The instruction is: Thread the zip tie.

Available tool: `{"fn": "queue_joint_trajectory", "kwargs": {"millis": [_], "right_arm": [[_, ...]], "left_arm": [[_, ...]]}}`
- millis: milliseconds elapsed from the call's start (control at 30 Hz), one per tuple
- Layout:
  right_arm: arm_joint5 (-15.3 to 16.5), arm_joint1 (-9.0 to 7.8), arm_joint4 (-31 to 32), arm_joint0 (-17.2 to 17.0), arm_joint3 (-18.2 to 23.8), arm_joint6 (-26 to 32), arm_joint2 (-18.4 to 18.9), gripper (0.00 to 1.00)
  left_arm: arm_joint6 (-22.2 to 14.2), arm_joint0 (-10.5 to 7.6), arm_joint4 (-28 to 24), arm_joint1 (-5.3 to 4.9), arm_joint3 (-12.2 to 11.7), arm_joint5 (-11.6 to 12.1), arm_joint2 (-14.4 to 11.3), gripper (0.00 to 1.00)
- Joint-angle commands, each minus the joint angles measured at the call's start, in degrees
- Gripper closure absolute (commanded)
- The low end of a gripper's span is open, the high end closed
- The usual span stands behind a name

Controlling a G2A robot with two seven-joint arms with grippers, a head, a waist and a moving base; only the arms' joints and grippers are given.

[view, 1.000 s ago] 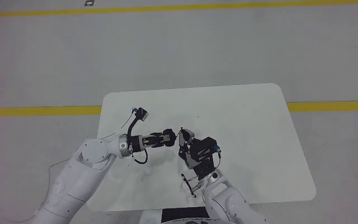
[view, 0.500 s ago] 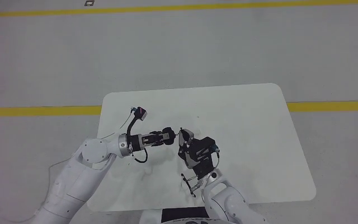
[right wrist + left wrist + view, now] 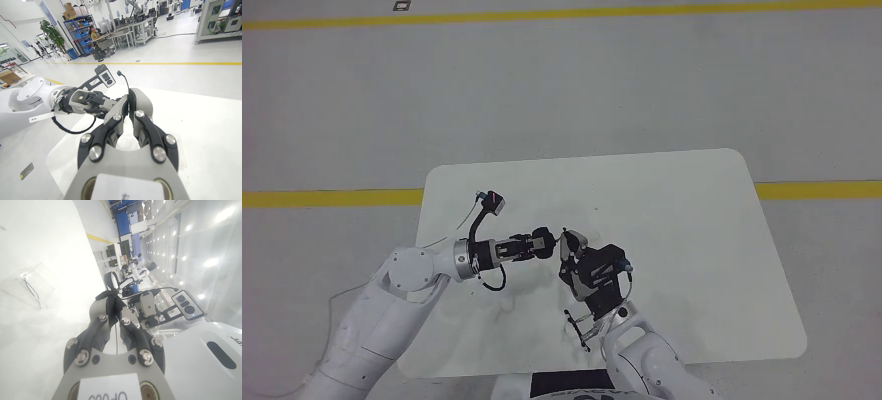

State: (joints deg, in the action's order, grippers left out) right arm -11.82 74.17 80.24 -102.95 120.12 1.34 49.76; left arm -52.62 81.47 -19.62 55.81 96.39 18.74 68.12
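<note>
Above the white table (image 3: pixel 692 200), left of centre in the top view, the left gripper (image 3: pixel 550 240) and right gripper (image 3: pixel 567 243) meet tip to tip, both pinching the zip tie (image 3: pixel 126 83). Threading well likely calls for holding its head steady and feeding the tail in straight.

Zip tie (image 3: pixel 126 81) tail visible inside left hand

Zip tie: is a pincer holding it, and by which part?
Both hold it. The right pincer grips the zip tie by its strap, below the raised head; the left pincer pinches a thinner stretch.
</note>
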Motion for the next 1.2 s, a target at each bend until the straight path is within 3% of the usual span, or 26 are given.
{"fn": "queue_joint_trajectory", "kwargs": {"millis": [0,1167], "right_arm": [[0.02,0.03,0.04,0.09,-0.06,0.00,-0.06,1.00],[0.37,0.36,0.92,0.55,-0.70,1.72,-0.42,1.00]], "left_arm": [[0.00,0.00,0.00,0.00,0.00,0.00,0.00,1.00],[0.00,0.00,0.00,0.00,0.00,0.00,0.00,1.00]]}}
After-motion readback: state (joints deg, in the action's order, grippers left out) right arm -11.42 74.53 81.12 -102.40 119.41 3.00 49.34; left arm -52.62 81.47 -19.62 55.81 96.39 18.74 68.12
